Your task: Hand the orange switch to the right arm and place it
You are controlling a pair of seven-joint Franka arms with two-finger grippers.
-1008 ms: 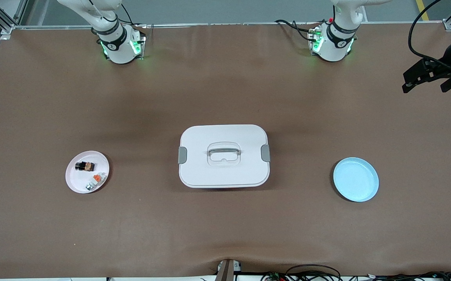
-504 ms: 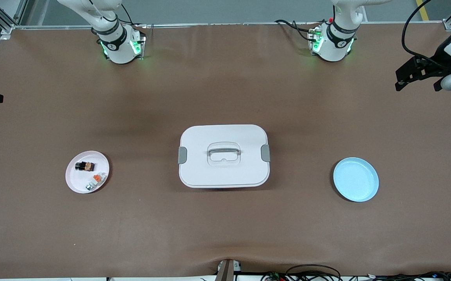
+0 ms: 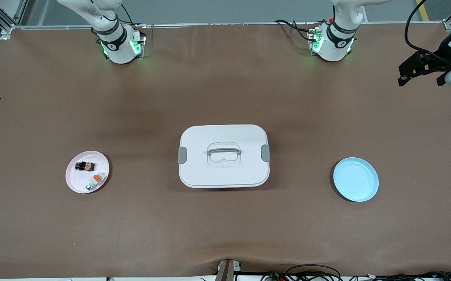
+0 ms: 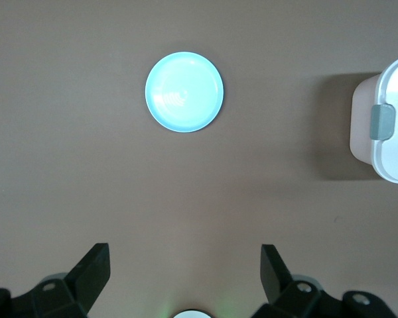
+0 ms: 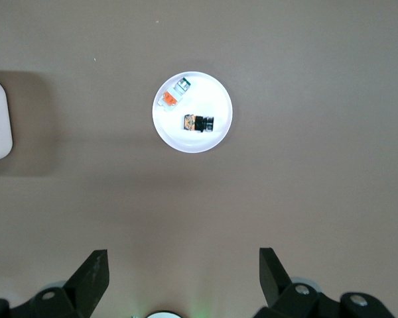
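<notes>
right pincer [image 5: 179, 265] (spread wide) high over table, orange switch [image 5: 198, 123] well apart.

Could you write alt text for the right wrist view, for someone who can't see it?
A small white plate on a brown table holds the orange switch and a black part. The right hand hangs open above the table.

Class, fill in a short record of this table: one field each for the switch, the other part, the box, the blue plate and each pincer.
switch: on white plate, toward right arm's end of table
black part: same plate, farther from the camera than the switch
box: mid-table, lid on
blue plate: empty, toward left arm's end
left pincer: open, high over the table
right pincer: open, high over the table
</notes>
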